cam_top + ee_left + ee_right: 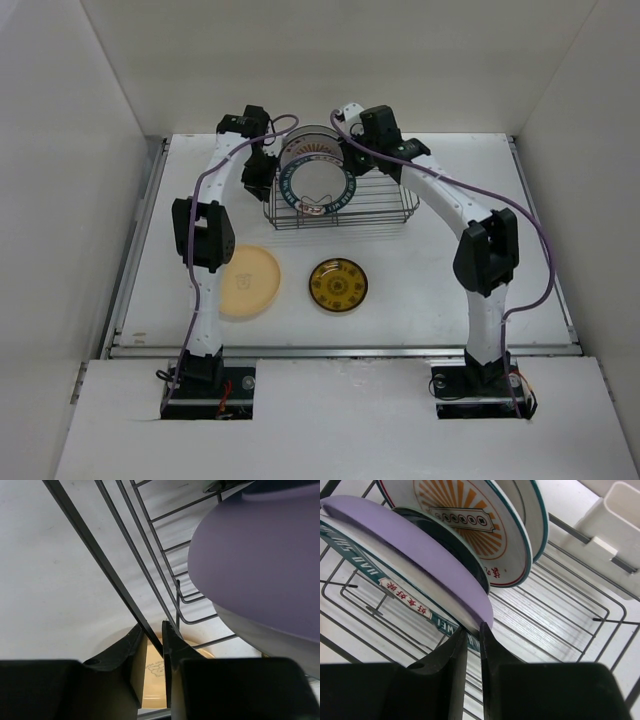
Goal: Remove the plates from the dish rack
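Pale yellow plate and ochre patterned plate lie unloaded toward the near edge of the counter. Several stand in the dish rack by the far edge. Your left gripper clamps its wire; your right gripper pinches the teal-rimmed white plate.

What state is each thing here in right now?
Dark wire dish rack: loaded, plates standing upright.
Lavender round plate: upright in rack, not gripped.
Pale yellow round plate: flat on table.
Small ochre patterned plate: flat on table.
Left gripper: shut on rack wire.
Right gripper: shut on teal-rimmed white plate.
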Controlling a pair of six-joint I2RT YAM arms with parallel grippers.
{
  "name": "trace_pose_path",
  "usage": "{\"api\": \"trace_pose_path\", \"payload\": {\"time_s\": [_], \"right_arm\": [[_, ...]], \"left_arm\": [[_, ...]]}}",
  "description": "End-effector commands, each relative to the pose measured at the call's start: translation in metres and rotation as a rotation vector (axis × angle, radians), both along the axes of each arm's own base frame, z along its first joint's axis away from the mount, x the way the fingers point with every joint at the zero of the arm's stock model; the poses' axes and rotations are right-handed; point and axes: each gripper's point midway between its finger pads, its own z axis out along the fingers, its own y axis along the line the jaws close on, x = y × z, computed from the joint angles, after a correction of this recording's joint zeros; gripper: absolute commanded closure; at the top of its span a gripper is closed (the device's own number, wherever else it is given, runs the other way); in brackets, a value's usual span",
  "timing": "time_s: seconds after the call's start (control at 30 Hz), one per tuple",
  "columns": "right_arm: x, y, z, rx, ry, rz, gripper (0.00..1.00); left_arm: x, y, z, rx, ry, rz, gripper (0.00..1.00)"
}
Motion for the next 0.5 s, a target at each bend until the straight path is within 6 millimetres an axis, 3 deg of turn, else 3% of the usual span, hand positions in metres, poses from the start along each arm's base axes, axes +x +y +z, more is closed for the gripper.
{"api": "trace_pose_path", "payload": {"time_s": [0.0,0.1,0.13,0.2,0.27,0.33,0.37,0.4,0.47], "right_arm": [[0.007,-0.010,0.071,0.082,-0.155,-0.065,0.91],[0.006,-0.010,0.056,0.061,-0.119,-0.065,0.84],[0.004,-0.009,0.051,0.059,-0.106,-0.057,0.85],[0.004,-0.007,0.046,0.060,-0.095,-0.046,1.00],[0.004,-0.006,0.046,0.067,-0.090,-0.051,1.00],[0.005,-0.013,0.056,0.067,-0.111,-0.086,1.00],[0.006,-0.024,0.091,0.098,-0.179,-0.162,1.00],[0.006,-0.024,0.092,0.106,-0.175,-0.167,1.00],[0.006,-0.032,0.116,0.131,-0.219,-0.216,1.00]], "left_arm": [[-0.003,0.006,0.011,0.023,-0.015,-0.003,0.88],[-0.001,0.005,0.016,0.017,-0.040,-0.003,0.88],[-0.004,0.006,0.012,0.021,-0.024,-0.003,0.89],[-0.001,0.001,0.012,0.017,-0.039,-0.012,0.97],[-0.001,0.001,0.012,0.017,-0.039,-0.012,1.00],[0.001,0.001,0.012,0.015,-0.050,-0.012,1.00],[0.001,0.000,0.012,0.013,-0.048,-0.003,1.00],[0.001,0.000,0.012,0.013,-0.048,-0.003,1.00],[0.005,-0.001,0.016,0.008,-0.068,-0.003,1.00]]}}
